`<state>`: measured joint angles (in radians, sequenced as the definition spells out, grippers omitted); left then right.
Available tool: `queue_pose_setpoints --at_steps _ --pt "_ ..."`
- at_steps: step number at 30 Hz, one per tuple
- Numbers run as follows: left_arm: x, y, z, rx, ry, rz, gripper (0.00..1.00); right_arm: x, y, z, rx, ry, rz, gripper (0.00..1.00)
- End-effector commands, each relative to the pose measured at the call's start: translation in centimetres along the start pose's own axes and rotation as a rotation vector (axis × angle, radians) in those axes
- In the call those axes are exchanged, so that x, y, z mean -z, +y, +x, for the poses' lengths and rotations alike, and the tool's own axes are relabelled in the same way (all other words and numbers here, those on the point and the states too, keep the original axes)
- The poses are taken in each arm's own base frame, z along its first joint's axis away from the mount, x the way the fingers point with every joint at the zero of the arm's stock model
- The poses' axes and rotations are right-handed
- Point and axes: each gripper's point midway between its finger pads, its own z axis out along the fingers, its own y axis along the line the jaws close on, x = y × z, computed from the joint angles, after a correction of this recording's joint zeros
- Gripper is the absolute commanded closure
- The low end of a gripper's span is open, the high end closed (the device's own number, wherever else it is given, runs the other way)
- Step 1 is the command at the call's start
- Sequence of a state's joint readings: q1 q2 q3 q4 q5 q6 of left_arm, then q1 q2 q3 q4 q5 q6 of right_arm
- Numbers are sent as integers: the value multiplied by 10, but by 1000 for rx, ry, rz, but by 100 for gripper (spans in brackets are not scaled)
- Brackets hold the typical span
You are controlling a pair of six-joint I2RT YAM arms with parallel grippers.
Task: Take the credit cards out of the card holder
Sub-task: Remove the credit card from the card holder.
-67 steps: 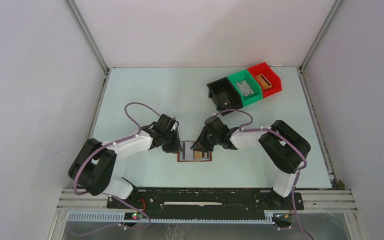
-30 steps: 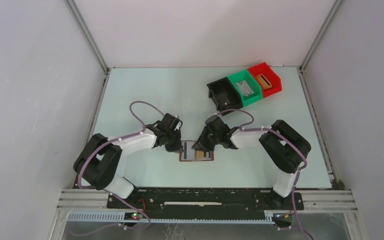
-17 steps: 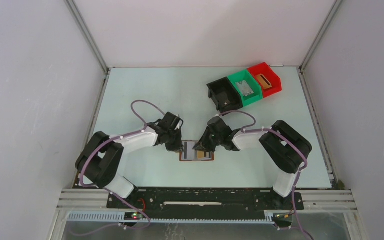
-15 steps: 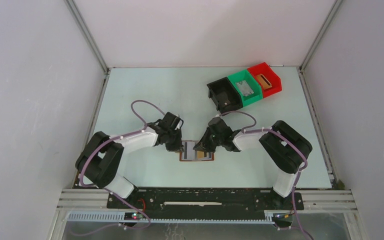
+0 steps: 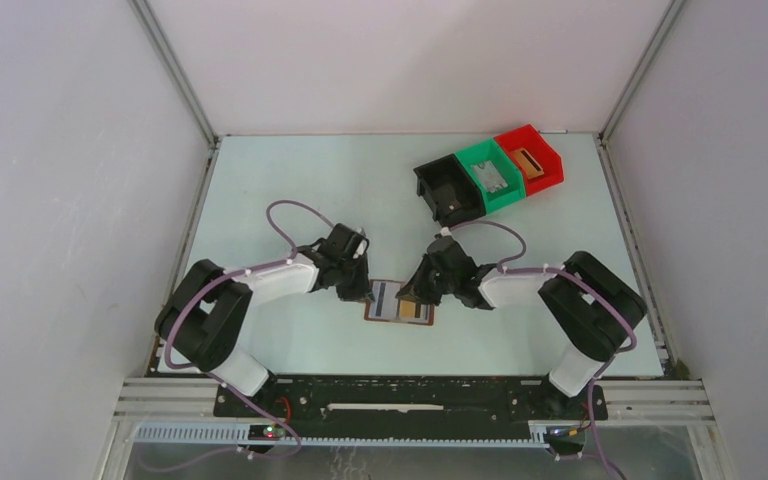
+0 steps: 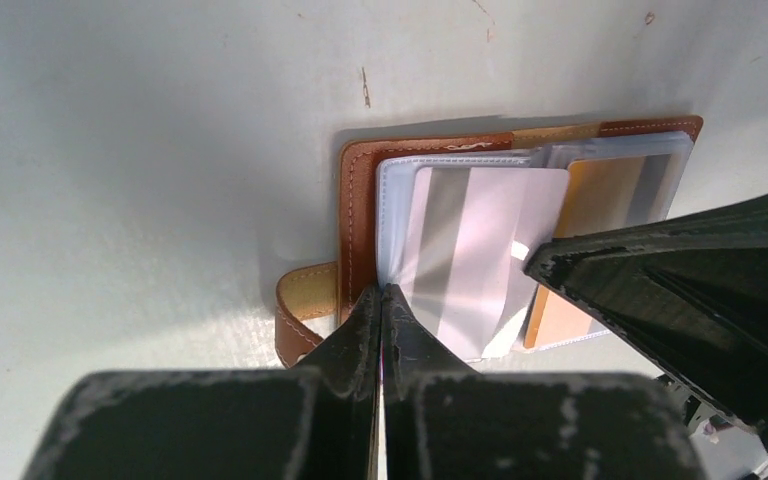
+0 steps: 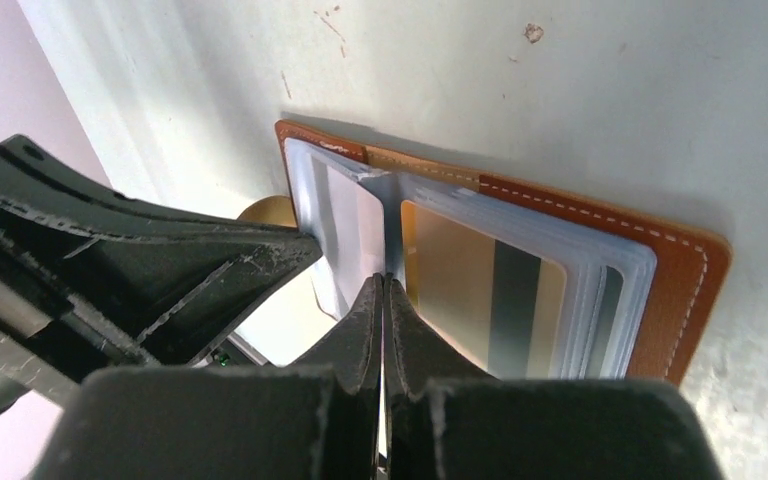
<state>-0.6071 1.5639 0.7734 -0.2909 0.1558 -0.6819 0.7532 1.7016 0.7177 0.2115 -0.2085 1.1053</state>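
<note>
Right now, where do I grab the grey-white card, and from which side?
Its spine-side edge. The grey-white card sits skewed and seems to poke out of its clear sleeve there, toward the yellow card, so that edge is probably free. Come from the side of the right claw, low and flat; the shut left claw sits at the strap edge of the card holder.

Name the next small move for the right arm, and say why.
Probably draw the right fingers slowly back: they are shut at the fold of the open card holder beside the tan card, while the shut left fingers press its strap edge. Whether a card is pinched is unclear.
</note>
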Motion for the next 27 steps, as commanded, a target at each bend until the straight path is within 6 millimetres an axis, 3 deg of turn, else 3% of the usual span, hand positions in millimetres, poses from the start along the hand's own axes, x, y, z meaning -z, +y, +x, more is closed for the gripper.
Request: queue_pose_setpoints --at_steps 1,19,22,27 --pt "-16 31 27 -15 71 -113 100 17 8 -8 51 -50 -4 100" --pt "-13 29 26 -25 70 -106 100 42 -15 -22 28 -114 33 100" --pt "-5 22 20 -32 39 -78 99 45 -19 -24 26 -116 28 100" --pt "27 -1 -9 -38 -106 -9 86 57 -12 -32 50 -124 -21 100"
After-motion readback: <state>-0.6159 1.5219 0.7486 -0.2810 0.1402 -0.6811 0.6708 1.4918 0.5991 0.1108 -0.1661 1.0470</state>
